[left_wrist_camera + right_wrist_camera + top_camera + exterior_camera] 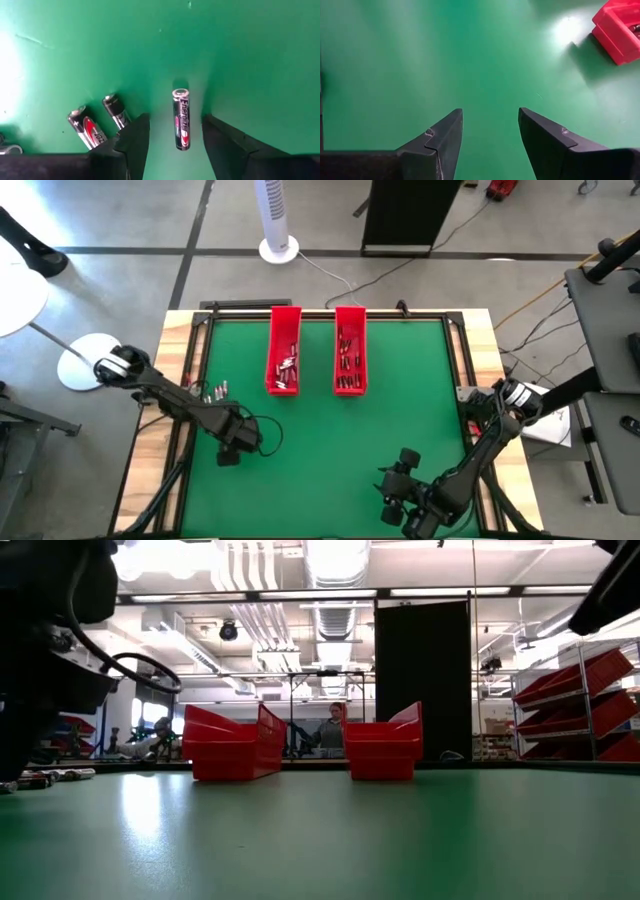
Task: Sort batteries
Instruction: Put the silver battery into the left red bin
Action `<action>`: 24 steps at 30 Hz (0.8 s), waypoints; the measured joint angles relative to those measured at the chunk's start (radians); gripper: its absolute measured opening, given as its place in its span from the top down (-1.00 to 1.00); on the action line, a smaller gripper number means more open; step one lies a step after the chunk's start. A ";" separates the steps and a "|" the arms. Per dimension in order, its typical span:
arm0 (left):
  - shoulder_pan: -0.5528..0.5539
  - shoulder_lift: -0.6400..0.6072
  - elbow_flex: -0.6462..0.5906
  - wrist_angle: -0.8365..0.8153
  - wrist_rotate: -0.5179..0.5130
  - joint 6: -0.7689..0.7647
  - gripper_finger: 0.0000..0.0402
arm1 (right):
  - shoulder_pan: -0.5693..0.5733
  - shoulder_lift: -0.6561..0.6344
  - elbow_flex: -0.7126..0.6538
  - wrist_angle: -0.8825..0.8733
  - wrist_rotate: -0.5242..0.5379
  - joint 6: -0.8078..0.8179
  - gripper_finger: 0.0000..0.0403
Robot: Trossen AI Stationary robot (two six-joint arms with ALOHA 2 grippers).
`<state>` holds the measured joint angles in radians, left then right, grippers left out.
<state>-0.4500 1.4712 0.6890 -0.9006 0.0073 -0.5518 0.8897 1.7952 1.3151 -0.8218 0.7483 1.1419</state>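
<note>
Left gripper (175, 131) hovering, fingers apart, straddling battery (181, 119) lying on counter (240, 45) | neighbouring batteries (102, 122) at 9 o'clock risking nudging | right gripper (490, 125) idling, fingers apart.

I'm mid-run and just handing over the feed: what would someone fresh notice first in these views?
Two long red trays sit side by side at the far middle of the green table, each holding batteries. The left end effector hangs open right over one loose battery lying between its fingers, with two more batteries beside it near the table's left edge. The right end effector waits open over bare mat at the near right.
</note>
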 joint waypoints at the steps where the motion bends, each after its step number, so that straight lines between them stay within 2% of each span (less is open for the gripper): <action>1: 0.000 0.014 0.003 0.002 0.002 0.007 0.19 | 0.001 0.000 0.000 0.001 0.000 0.000 0.06; 6: 0.000 0.083 0.016 0.004 0.009 0.086 0.34 | 0.002 0.000 -0.002 0.000 0.000 -0.001 0.03; 14: 0.001 0.137 0.070 -0.006 0.005 0.196 0.92 | 0.002 0.000 -0.002 0.000 0.000 -0.016 0.05; 19: 0.012 0.097 0.078 0.002 -0.018 0.195 0.89 | 0.002 0.000 -0.002 0.000 0.000 -0.015 0.09; 24: 0.033 0.038 0.170 0.014 -0.119 0.197 0.93 | 0.003 0.000 -0.002 0.001 0.000 -0.016 0.12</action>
<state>-0.4173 1.5088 0.8593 -0.8865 -0.1121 -0.3551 0.8923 1.7954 1.3132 -0.8209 0.7486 1.1262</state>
